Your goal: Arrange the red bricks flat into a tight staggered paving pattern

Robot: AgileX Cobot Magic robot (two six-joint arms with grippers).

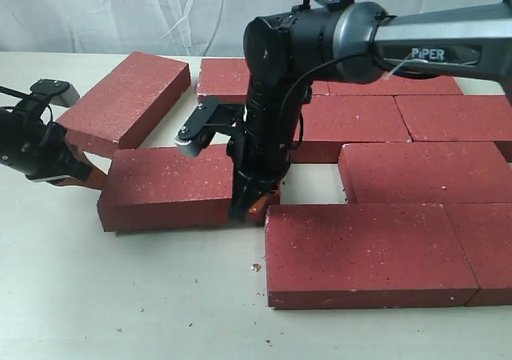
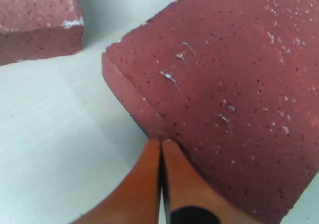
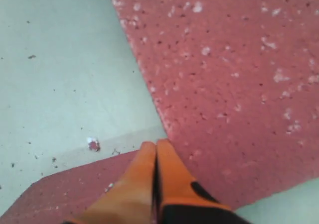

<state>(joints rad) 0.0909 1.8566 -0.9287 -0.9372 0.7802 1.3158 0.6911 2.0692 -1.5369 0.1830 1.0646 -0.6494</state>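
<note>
Standing by the tabletop (image 1: 120, 296), I judged the red bricks (image 1: 416, 172) to be heavy, rigid slabs with a gritty skin that would drag rather than slip. They would not bend. Their edges looked apt to shed grit, and one crumb (image 1: 256, 266) lay on the bare surface. Each brick looked too broad for so small a gripper to pinch across. I reckoned the sensible way was not to grasp at all but to shove low on an end face and slide the block flat.

Most of them lay flat in staggered rows from twelve round to four o'clock of the scene. One loose brick (image 1: 180, 188) lay flat near the centre, apart from the rows. An angled brick (image 1: 128, 96) sat skewed at about ten o'clock; whether it lay fully flat I could not tell.

The right gripper (image 1: 254, 208) reached across the middle. It was pinched fully closed on nothing, with its tips down at the loose brick's three o'clock end, just beside the corner of the front-row brick (image 1: 360, 252). The left gripper (image 2: 160, 144) was likewise closed and empty, its tips touching that brick's nine o'clock end near a corner.
</note>
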